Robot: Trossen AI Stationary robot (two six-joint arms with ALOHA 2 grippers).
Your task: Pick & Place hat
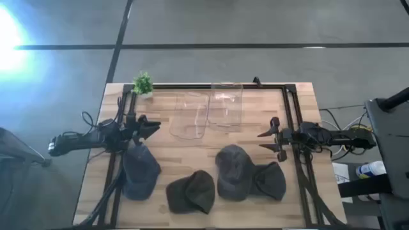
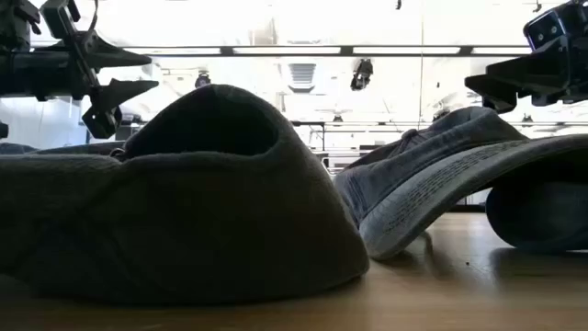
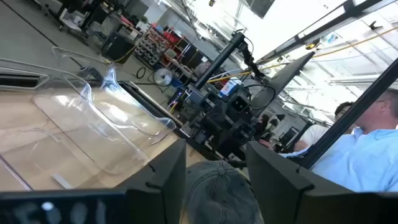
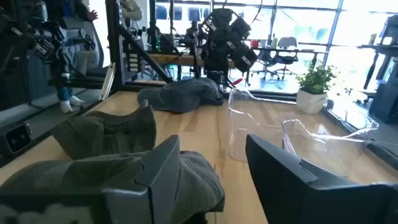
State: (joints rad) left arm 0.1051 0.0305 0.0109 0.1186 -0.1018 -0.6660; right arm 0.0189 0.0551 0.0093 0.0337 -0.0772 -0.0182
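Several caps lie flat on the wooden table: a blue-grey one on the left, a dark olive one near the front edge, a grey one and a dark grey one on the right. My left gripper hangs open above the table, just past the far end of the blue-grey cap. My right gripper is open too, raised beside the grey cap, which fills the foreground of its wrist view. Neither gripper touches a cap.
Two clear plastic containers stand at the far middle of the table, between the arms. A small potted plant sits at the far left corner. A black frame borders the table. A person is beyond the right side.
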